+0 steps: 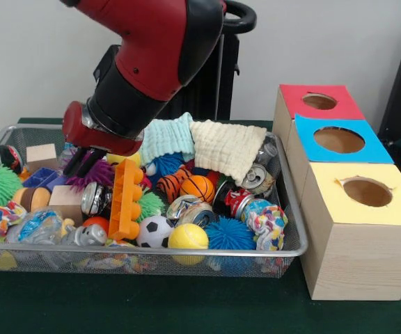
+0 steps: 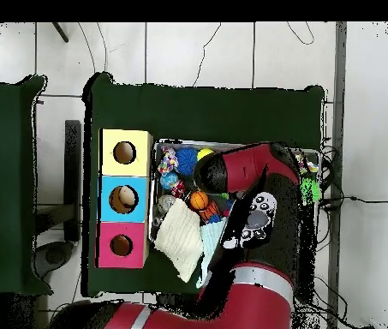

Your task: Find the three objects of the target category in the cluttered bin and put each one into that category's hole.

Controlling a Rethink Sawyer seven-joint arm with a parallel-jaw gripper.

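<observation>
The gripper (image 1: 83, 161) reaches down into the left side of the wire bin (image 1: 292, 209), beside the purple spiky ball (image 1: 97, 174), apparently searching, though whether its pincer is apart or together cannot be told.

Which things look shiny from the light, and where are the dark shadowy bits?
Front view: light glints off the crushed cans; the yellow box's hole looks dark inside, and the end effector sits in shade under the arm. Overhead view: the arm hides much of the bin, and the three holes show as dark spots.
</observation>
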